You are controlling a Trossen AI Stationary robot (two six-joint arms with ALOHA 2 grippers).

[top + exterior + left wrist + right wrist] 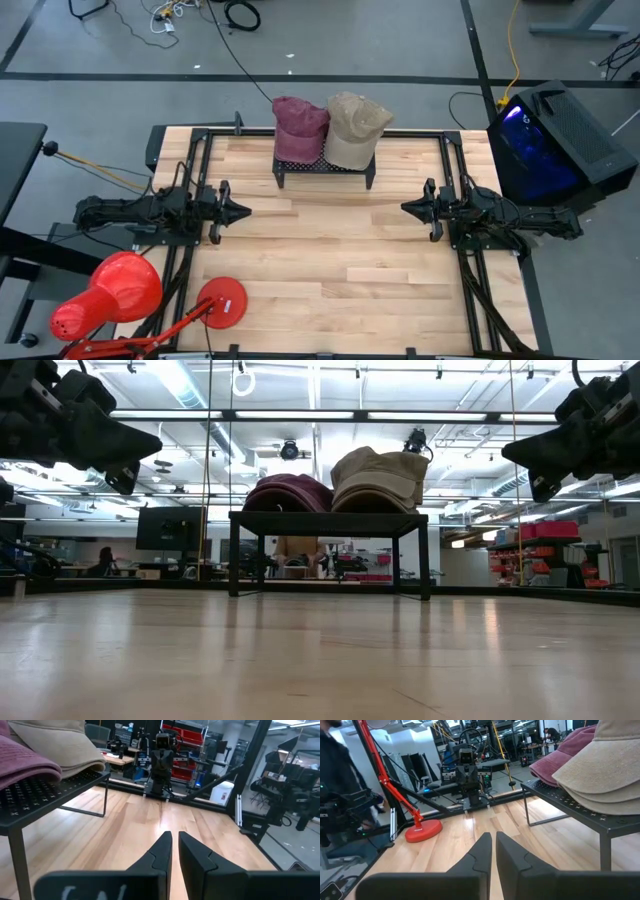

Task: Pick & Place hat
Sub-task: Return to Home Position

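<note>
Honestly, little risk here: red caps (300, 128) and brown caps (356, 128) sit stacked on the shelf (325, 172) at twelve o'clock; left hand (243, 210) at nine, right hand (405, 208) at three, both pressed together, empty. A jolt to the counter (330, 270) could slide the overhanging brown stack off.
</note>
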